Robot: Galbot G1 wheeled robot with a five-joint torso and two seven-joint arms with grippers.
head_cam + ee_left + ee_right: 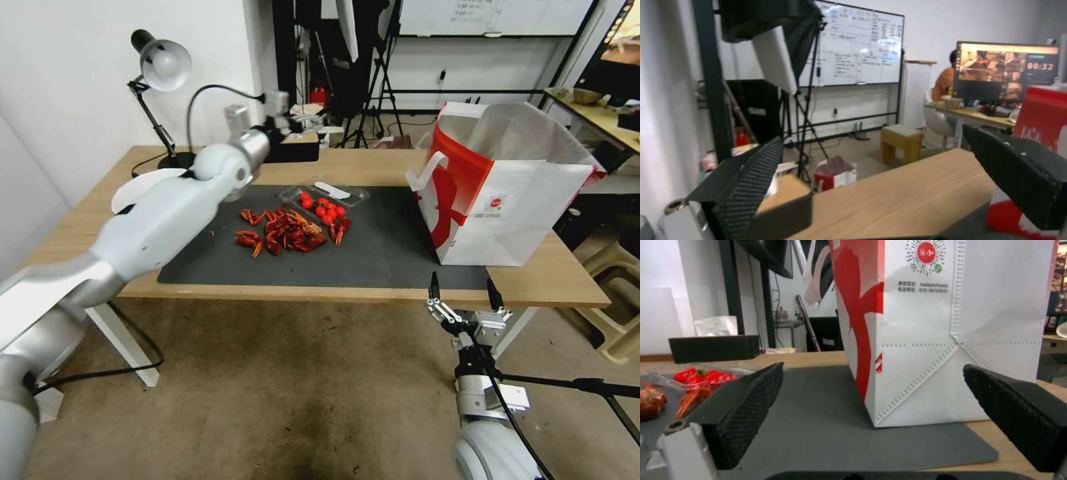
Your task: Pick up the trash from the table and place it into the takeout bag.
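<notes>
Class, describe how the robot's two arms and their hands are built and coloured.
Both arms have smooth white and silver-grey rounded shells. The left arm carries a thin black cable arching near its wrist. The right hand has two black fingers with dotted textured pads on a metal base; a black cable runs along it.

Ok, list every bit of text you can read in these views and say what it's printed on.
"00:32": on the dark monitor screen behind the far desk.
"malayouhuoxy" and "010-58103931", roughly: small grey print under the round red logo on the large white paper takeout bag with red side panels.
White wall whiteboard: handwriting too blurred to read.
</notes>
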